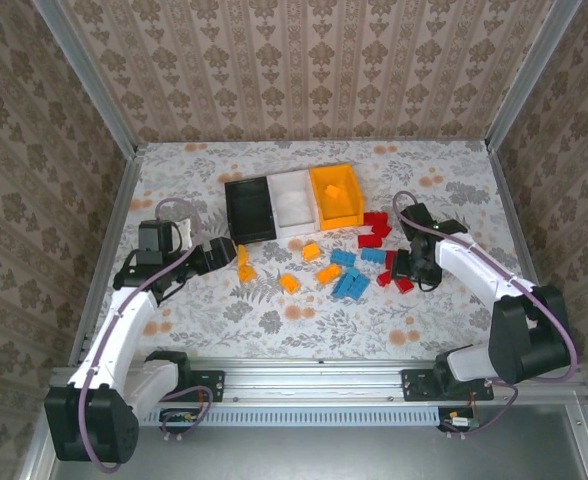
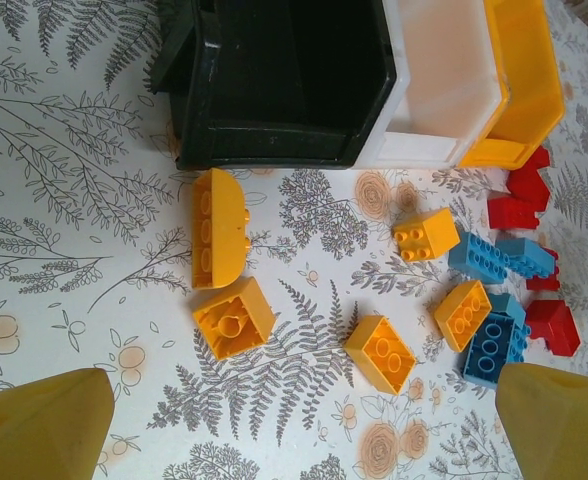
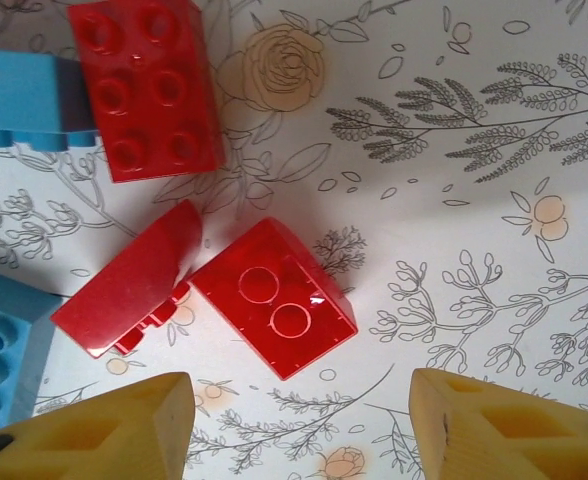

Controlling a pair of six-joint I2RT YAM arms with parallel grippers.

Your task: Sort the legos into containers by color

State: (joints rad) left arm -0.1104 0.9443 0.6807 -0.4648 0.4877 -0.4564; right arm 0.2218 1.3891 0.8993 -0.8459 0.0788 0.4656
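Observation:
Three bins stand side by side at the table's middle back: black [image 1: 250, 209], white [image 1: 292, 200], orange [image 1: 336, 194] with one orange brick [image 1: 332, 190] inside. Loose legos lie in front: orange ones [image 1: 290, 283], blue ones [image 1: 351, 285], red ones [image 1: 376, 228]. My left gripper [image 1: 217, 254] is open above the cloth, with orange bricks [image 2: 233, 317] [image 2: 380, 352] just ahead of it and the black bin [image 2: 274, 80] beyond. My right gripper [image 1: 404, 268] is open, nothing between its fingers; an upside-down red brick [image 3: 274, 310] lies just ahead, beside a curved red piece [image 3: 129, 290].
The floral cloth [image 1: 444, 200] covers the table, walled by patterned panels on three sides. A metal rail [image 1: 314, 375] runs along the near edge. Bare cloth lies left of the bins and along the front. Blue bricks [image 3: 19, 100] sit left of the right gripper.

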